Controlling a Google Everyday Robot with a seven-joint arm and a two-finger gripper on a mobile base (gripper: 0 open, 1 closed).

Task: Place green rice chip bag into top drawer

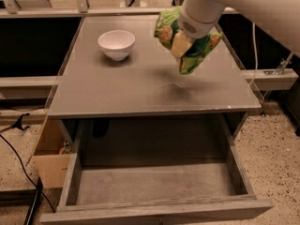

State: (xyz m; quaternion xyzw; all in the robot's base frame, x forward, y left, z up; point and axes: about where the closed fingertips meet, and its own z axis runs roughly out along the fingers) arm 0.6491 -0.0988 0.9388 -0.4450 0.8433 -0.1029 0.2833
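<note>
The tool [183, 48] hangs over the right rear part of the bench [140, 88], pinching the bag [198, 60] between its pale yellowish fingers [180, 43]. The bag is held clear of the bench top, crumpled and tilted, with its shadow on the grey surface below it. Its foil is light green with a darker green patch and round rice-cake pictures; any lettering on it cannot be read. The white arm [243, 3] comes in from the right rear corner.

A white bowl [116, 43] stands upright towards the left rear of the bench, well apart from the bag; what its inside holds cannot be seen. Below the front edge the drawer [154, 211] is pulled out, showing its bare grey bottom. A cardboard box [49, 161] sits on the floor under the left edge.
</note>
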